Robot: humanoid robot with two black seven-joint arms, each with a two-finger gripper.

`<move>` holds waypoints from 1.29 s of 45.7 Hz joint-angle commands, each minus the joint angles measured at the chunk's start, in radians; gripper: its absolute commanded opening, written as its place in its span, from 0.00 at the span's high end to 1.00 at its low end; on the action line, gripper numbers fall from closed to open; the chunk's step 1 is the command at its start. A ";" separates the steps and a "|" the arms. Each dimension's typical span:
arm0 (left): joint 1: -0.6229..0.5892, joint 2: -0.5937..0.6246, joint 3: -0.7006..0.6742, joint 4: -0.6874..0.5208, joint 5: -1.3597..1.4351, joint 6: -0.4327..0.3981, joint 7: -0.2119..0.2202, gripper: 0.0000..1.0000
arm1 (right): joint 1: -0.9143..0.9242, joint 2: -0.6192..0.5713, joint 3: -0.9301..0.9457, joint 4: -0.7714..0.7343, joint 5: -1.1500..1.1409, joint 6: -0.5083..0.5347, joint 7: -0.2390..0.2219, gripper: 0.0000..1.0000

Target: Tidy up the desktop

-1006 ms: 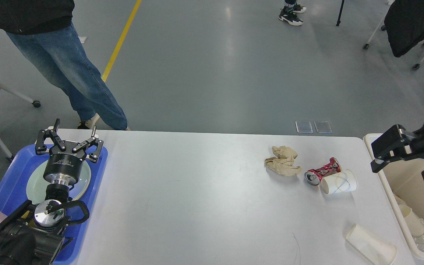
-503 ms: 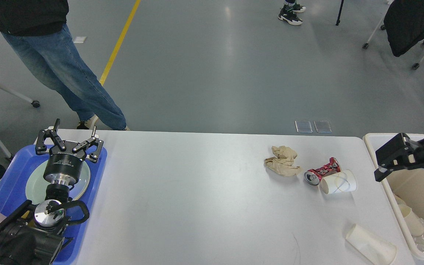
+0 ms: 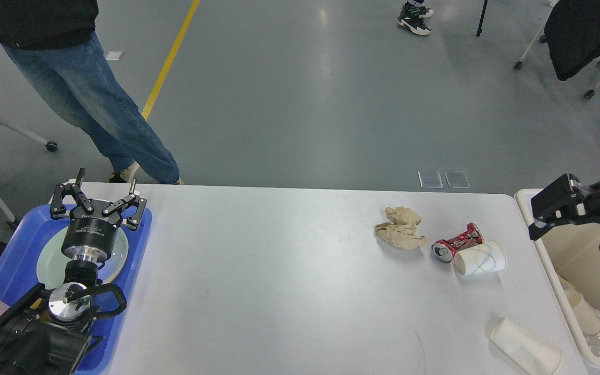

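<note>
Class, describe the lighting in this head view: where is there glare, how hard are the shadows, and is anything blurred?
Head view: soft overhead light; pale glare streaks on the grey floor and a faint sheen on the desktop. Shadows are weak, hugging the crumpled brown paper, crushed red can and paper cups. All is sharp; the right gripper shows only as a dark shape.

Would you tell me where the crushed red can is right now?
In the head view the red can lies on its side on the right part of the desktop, touching a tipped paper cup, with crumpled brown paper just to its left.
</note>
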 commanded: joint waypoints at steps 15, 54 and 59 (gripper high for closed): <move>0.001 0.000 0.000 0.002 0.000 -0.001 0.000 0.04 | -0.233 0.009 0.003 0.005 -0.346 -0.307 0.182 0.11; -0.001 0.000 0.000 0.002 0.000 0.000 -0.001 0.04 | -0.962 0.104 0.019 -0.199 -0.912 -0.946 0.241 0.11; -0.001 0.000 0.000 0.002 -0.001 -0.001 0.000 0.04 | -0.998 0.124 0.019 -0.219 -0.909 -0.953 0.239 0.11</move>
